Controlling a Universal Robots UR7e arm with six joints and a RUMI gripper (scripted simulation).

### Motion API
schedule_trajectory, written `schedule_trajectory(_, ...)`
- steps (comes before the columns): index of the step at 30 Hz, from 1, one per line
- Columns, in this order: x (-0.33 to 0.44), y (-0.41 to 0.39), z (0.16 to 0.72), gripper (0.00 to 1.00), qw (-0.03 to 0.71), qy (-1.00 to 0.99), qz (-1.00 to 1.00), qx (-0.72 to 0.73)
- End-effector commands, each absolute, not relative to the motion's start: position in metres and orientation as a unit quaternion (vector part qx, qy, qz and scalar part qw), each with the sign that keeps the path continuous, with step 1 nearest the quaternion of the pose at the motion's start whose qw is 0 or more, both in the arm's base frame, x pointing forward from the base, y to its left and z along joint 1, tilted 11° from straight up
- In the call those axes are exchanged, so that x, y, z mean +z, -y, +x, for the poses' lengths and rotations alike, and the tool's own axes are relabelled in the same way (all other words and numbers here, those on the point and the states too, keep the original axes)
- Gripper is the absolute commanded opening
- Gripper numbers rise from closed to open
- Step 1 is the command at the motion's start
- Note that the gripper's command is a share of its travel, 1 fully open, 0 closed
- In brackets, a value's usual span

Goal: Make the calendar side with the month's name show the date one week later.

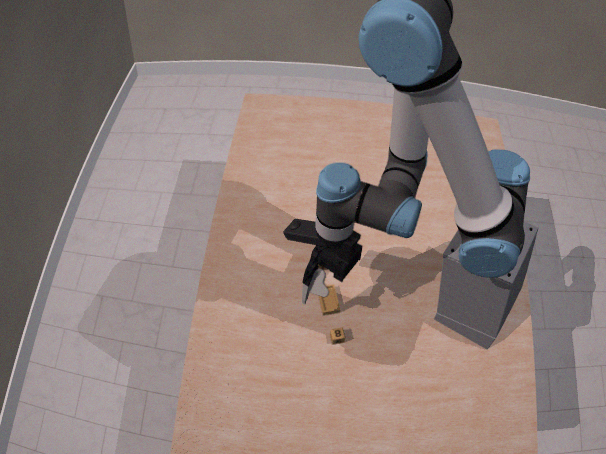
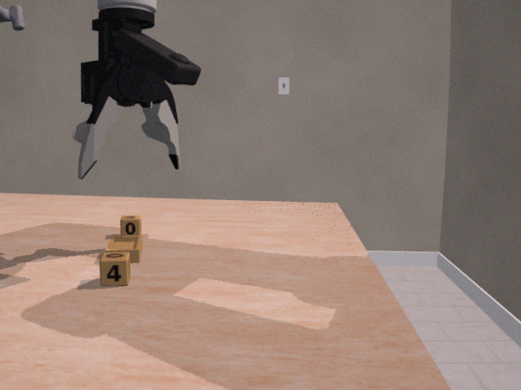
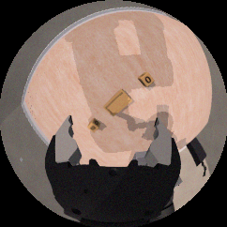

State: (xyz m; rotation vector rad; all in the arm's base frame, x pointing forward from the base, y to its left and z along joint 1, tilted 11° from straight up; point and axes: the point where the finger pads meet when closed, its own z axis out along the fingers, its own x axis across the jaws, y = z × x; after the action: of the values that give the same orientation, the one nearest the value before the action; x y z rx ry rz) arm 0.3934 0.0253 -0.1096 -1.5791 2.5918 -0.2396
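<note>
Shoulder and elbow: capped in smooth sky blue point(image 1: 400, 41), screws dotting the rims
Links: pale grey tubes point(image 1: 458, 155), joined by charcoal
Gripper: black point(image 1: 331, 284) point(image 2: 129, 173) point(image 3: 113, 123), grey fingers point(image 1: 317, 282) point(image 2: 87, 150) tapering, dark-tipped
Base: boxy grey point(image 1: 473, 297)
</note>
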Motion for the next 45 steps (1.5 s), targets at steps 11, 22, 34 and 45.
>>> schedule_trajectory(11,-0.104,0.030,0.408,1.00,0.064,-0.939,-0.330,-0.068)
schedule_trajectory(22,-0.101,0.066,0.412,1.00,0.073,-0.973,-0.209,-0.061)
schedule_trajectory(34,-0.100,0.080,0.412,0.28,0.076,-0.982,-0.162,-0.058)
schedule_trajectory(45,-0.100,0.078,0.411,0.28,0.075,-0.982,-0.163,-0.057)
